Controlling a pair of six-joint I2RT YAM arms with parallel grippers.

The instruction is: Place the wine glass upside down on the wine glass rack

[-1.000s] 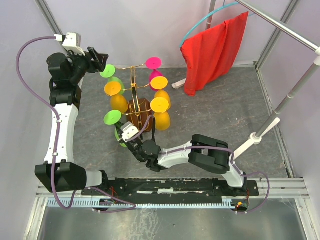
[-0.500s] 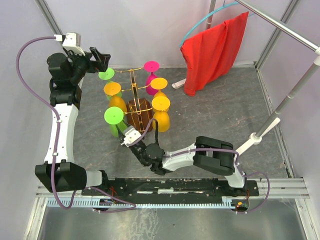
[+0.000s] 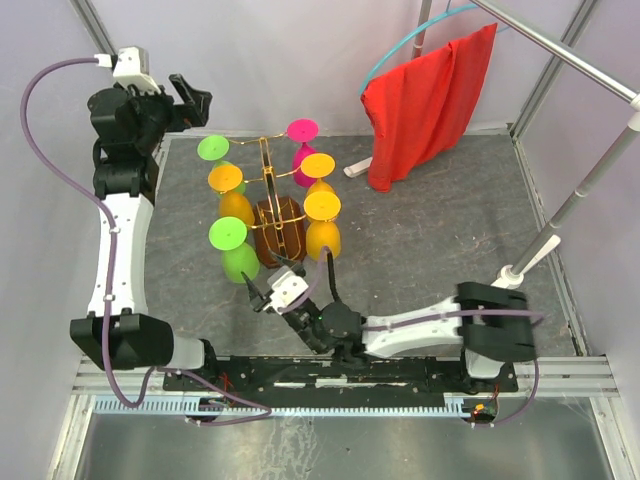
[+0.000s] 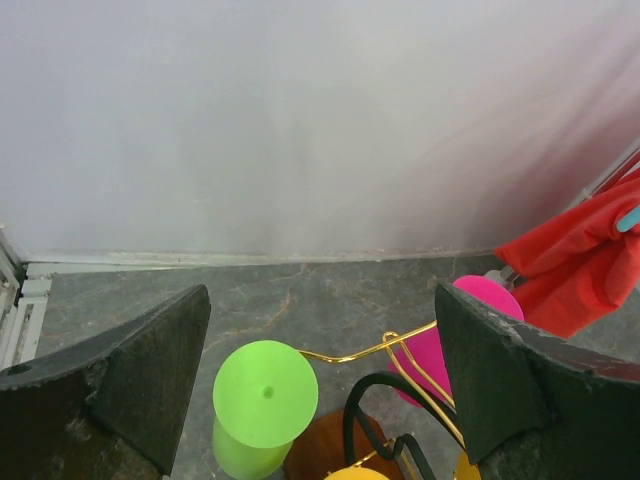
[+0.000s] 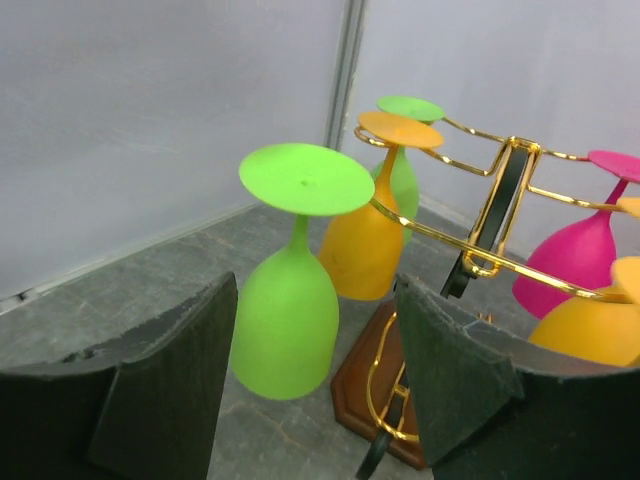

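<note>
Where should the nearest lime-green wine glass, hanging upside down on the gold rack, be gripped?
Probably grip the lime-green wine glass by its bowl, coming from outside the wooden-based rack: the bowl hangs free below the gold wire arm, which flanks the thin stem.

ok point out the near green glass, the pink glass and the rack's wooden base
near green glass (image 5: 285, 320): right wrist view, on its bowl
pink glass (image 3: 305, 129): top external view, on its upturned foot
rack's wooden base (image 5: 350, 393): right wrist view, on its left edge
</note>
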